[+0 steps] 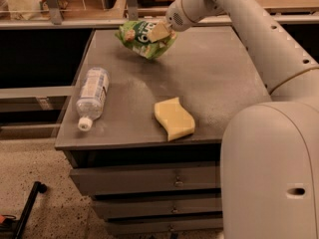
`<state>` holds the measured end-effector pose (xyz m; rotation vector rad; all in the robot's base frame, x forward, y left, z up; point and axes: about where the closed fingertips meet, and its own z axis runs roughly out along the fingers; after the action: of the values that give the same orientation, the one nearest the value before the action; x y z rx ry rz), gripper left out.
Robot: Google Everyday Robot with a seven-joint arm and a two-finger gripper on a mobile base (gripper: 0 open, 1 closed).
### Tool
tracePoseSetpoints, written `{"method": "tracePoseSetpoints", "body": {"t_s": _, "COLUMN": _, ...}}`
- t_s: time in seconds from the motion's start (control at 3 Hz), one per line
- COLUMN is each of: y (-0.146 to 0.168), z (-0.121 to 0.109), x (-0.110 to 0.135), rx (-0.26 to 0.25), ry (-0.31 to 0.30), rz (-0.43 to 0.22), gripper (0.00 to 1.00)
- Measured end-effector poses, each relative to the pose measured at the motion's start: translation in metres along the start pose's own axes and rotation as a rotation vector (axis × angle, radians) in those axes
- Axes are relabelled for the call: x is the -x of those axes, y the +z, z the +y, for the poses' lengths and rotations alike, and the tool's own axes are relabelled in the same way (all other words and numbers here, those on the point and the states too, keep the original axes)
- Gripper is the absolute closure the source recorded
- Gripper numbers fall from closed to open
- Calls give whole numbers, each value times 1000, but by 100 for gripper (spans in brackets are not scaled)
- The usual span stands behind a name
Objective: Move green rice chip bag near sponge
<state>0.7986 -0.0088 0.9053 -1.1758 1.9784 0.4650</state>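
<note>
The green rice chip bag [142,39] is a crinkly light-green pouch, lifted off the grey tabletop [219,78] near the far edge, tilted. My gripper [160,32] is shut on the bag's right side and holds it in the air. The pale yellow sponge [174,117] with wavy sides lies near the table's front edge, well in front of and slightly right of the bag. My white arm reaches in from the right.
A clear plastic water bottle [91,95] lies on its side at the table's left edge, cap toward the front. Drawers [149,183] sit under the top. A shelf rail [75,21] runs behind the table.
</note>
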Motion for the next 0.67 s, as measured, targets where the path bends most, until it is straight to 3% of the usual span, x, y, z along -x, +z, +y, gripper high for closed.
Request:
{"method": "tracePoseSetpoints", "body": {"t_s": 0.33, "y": -25, "z": -10, "x": -6, "rx": -21, "ry": -18, "rz": 46, "gripper": 100}}
{"method": "tracePoseSetpoints", "body": {"t_s": 0.67, "y": -56, "z": -11, "x": -17, "rx": -7, "ry": -15, "rz": 67, "gripper": 100}}
